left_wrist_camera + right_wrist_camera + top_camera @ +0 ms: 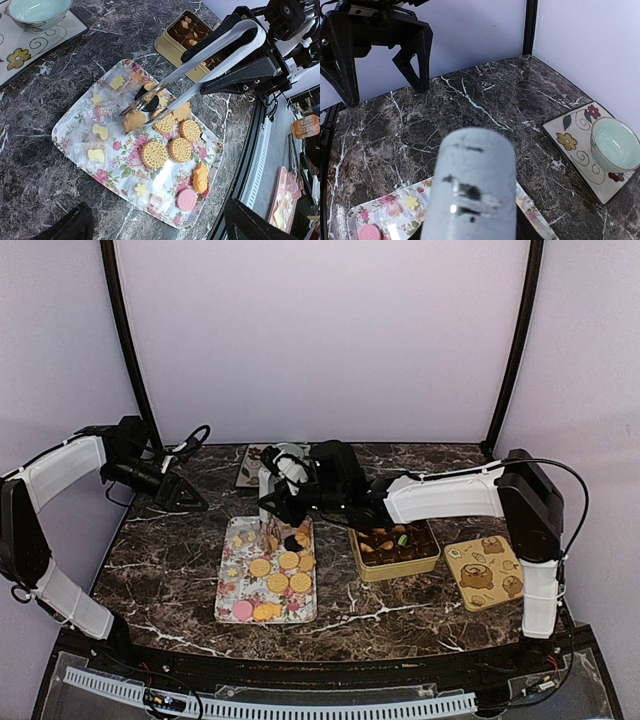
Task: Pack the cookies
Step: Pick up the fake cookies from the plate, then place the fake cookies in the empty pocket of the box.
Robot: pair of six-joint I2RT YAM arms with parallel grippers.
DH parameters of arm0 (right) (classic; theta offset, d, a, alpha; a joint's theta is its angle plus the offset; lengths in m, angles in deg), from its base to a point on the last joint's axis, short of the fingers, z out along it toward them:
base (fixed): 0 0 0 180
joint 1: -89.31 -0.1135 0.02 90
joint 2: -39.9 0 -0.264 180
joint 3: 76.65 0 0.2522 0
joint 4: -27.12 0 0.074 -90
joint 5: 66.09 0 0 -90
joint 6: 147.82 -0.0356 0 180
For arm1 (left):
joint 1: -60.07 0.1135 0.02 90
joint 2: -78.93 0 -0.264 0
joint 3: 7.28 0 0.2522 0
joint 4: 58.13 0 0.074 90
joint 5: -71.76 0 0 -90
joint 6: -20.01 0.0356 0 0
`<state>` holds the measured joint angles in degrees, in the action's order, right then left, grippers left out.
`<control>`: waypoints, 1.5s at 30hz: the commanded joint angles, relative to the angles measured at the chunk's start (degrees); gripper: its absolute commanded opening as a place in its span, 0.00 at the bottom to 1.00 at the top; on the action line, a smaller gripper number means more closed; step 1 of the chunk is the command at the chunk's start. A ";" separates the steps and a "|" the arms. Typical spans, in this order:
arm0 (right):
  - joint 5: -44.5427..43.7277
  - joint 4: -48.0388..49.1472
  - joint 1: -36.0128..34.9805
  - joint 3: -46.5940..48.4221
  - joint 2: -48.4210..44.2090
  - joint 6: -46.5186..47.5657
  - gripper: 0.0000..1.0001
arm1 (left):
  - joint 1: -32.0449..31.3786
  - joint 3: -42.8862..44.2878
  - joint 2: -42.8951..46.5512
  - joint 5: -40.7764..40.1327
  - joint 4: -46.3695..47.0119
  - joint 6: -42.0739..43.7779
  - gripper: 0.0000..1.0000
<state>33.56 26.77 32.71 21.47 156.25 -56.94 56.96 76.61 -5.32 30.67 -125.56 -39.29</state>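
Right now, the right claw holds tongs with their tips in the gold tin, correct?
No. The right claw holds the tongs, but their tips are over the floral tray, at the light brown cookie beside the dark one, not in the tin; the left wrist view shows it.

Left arm [60,465]: raised at the left side, elbow bent, forearm directed inward. Left end effector [183,494]: held above the table [400,615], fingers spread wide, nothing between them; the right wrist view confirms the gap.

Right arm [445,495]: extended from the right base across the centre, wrist angled downward. Right end effector [225,62]: jaws partly closed, apparently clamped on the handle of tongs [200,55]. Its own fingers are masked in the right wrist view.
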 commanded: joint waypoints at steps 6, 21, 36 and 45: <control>0.54 0.63 -0.31 -0.07 -2.42 -0.29 0.11 | 0.37 0.62 1.40 1.39 -1.61 0.94 0.92; -3.83 -10.89 6.01 -10.81 -27.56 6.83 0.00 | 0.32 1.20 1.03 2.75 -2.23 1.20 0.90; -15.75 -25.22 18.95 -34.97 -55.76 9.73 0.00 | 0.31 1.41 -0.12 4.37 -3.20 1.93 0.87; -15.26 -24.19 20.64 -36.77 -55.27 10.28 0.01 | 0.31 1.68 -0.04 4.86 -3.50 1.82 0.87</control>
<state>18.70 -0.77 52.64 -14.81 101.46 -47.32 56.98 76.85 -5.51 33.84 -127.38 -38.46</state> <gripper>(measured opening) 0.251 0.872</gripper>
